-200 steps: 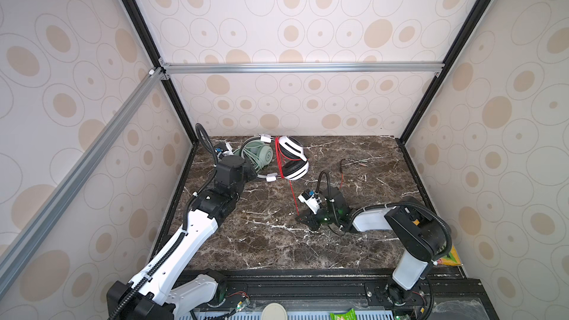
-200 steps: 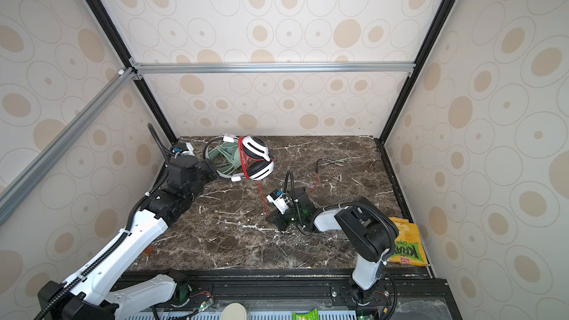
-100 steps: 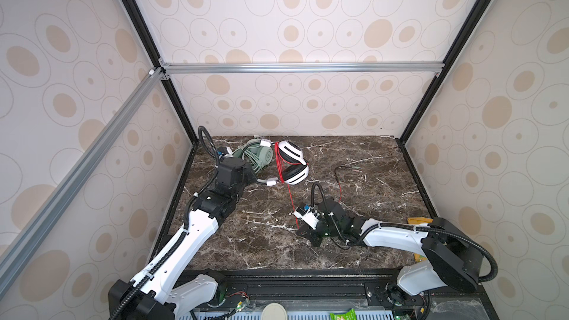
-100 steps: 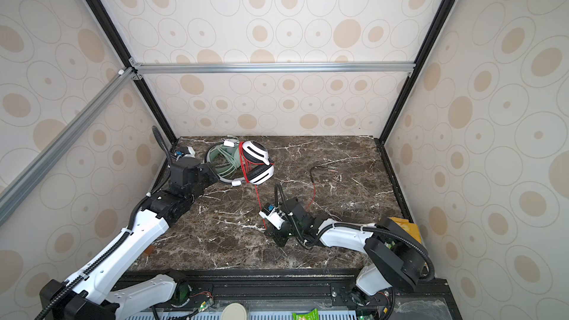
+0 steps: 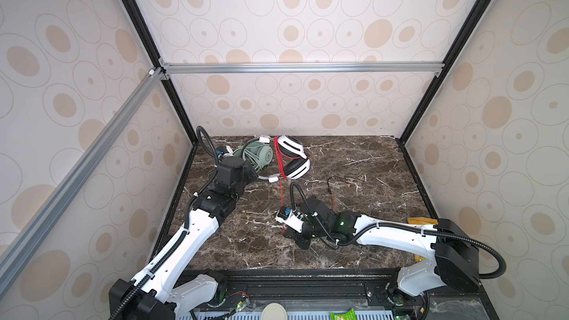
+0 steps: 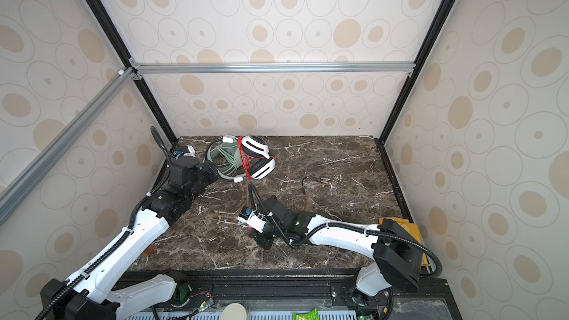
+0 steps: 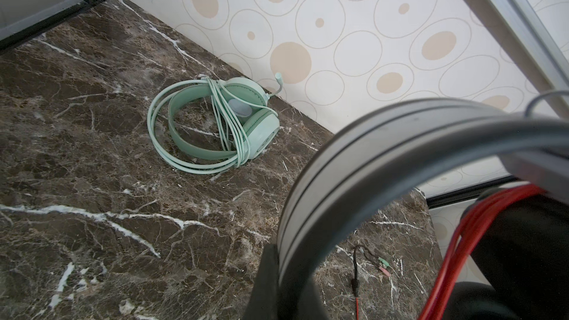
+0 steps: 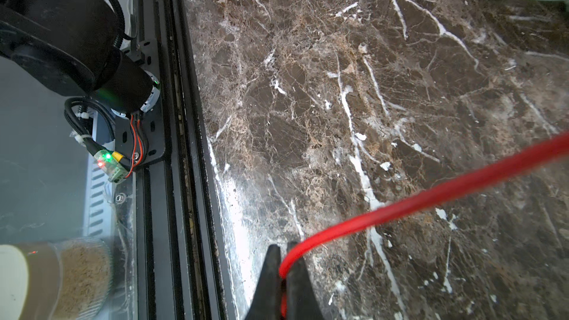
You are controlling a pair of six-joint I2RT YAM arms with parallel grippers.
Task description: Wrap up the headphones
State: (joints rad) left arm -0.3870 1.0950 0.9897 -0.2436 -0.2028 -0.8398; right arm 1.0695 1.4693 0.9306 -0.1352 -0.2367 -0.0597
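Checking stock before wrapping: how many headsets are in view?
2. The mint-green headset lies at the back left, its cable wound round it. The white-and-black headset sits right of it, headband gripped by the left claw. None seem hidden.

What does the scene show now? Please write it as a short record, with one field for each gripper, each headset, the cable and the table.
left gripper: shut on the white headset, at its headband
right gripper: shut on the red cable
green headset: lying near the back wall, own cable wound around it
red cable: some loops around the white headset, then down to the right gripper
plugs: loose on the table
table: dark marble top
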